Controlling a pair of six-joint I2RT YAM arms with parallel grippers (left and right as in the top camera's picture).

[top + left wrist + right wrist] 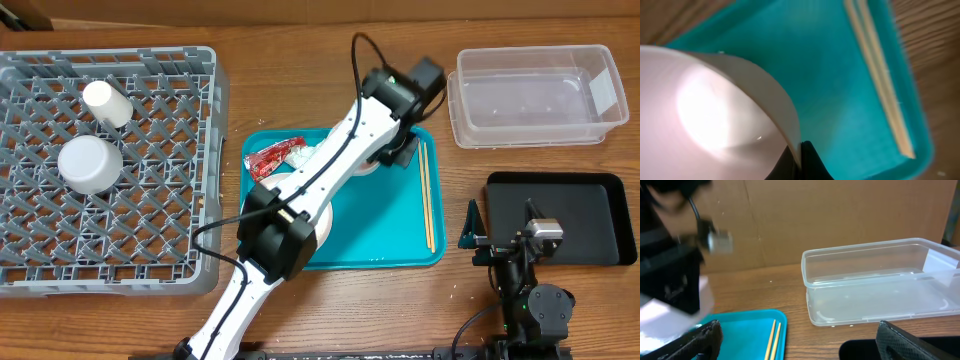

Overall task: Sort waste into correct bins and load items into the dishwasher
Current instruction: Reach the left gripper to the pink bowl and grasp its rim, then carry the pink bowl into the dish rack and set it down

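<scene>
My left gripper [388, 156] reaches over the teal tray and is shut on the rim of a pale round bowl [715, 110], one finger inside the wall and one outside [812, 160]. The arm hides most of that bowl [366, 170] from above. A red wrapper [274, 158] lies at the tray's back left with a white napkin [312, 153] beside it. Wooden chopsticks [428, 195] [880, 75] [773, 339] lie along the tray's right side. A white plate [327, 224] shows partly under the arm. My right gripper [498, 232] [800, 347] stands open and holds nothing, by the black tray's left edge.
The grey dish rack [150, 230] on the left holds a small white cup [107, 103] and an upturned pale bowl [90, 163]. The clear tub [535, 95] [880, 280] stands at the back right, the black tray [575, 215] in front of it. The teal tray [390, 235] sits mid-table.
</scene>
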